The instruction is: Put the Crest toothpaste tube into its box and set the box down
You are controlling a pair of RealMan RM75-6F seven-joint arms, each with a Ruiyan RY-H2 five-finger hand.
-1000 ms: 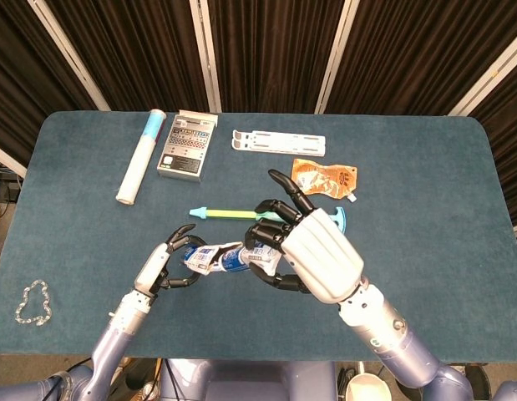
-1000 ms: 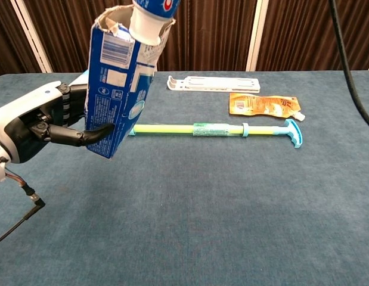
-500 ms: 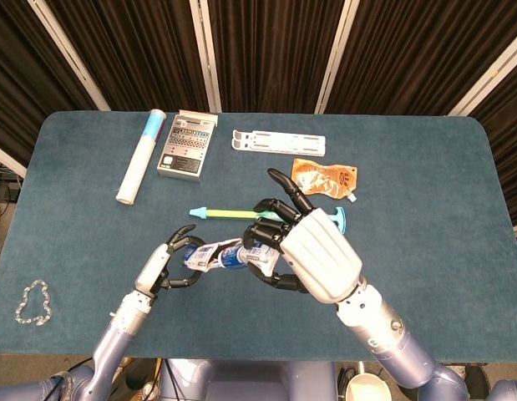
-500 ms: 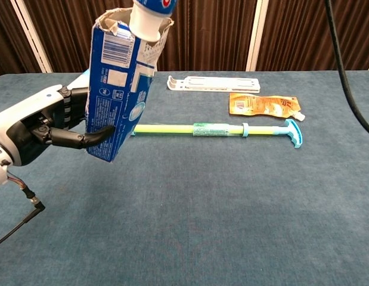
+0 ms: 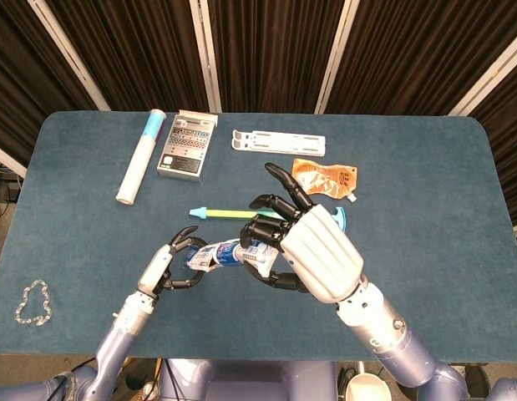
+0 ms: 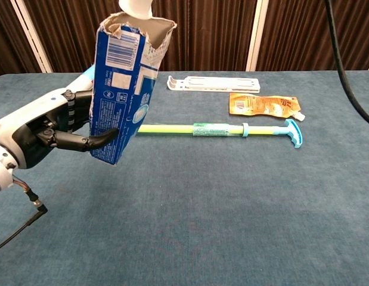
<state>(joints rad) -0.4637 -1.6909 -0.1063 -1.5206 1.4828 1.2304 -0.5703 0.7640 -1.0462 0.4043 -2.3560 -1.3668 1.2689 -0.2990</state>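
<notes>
You're mid-insertion: your left hand (image 6: 44,131) grips the box (image 6: 121,89) upright, and the toothpaste tube (image 5: 235,253), pinched in your right hand (image 5: 301,251), hangs just above the box's torn mouth. Line the cap up and lower it in.

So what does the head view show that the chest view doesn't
Only the head view shows the right hand gripping the toothpaste tube, plus the white roll, the gray card and the bead chain. Only the chest view shows the box's torn open top, with the tube's white cap just above it. Both show the left hand holding the box, the long green tube with a blue handle, the orange pouch and the white rack.
</notes>
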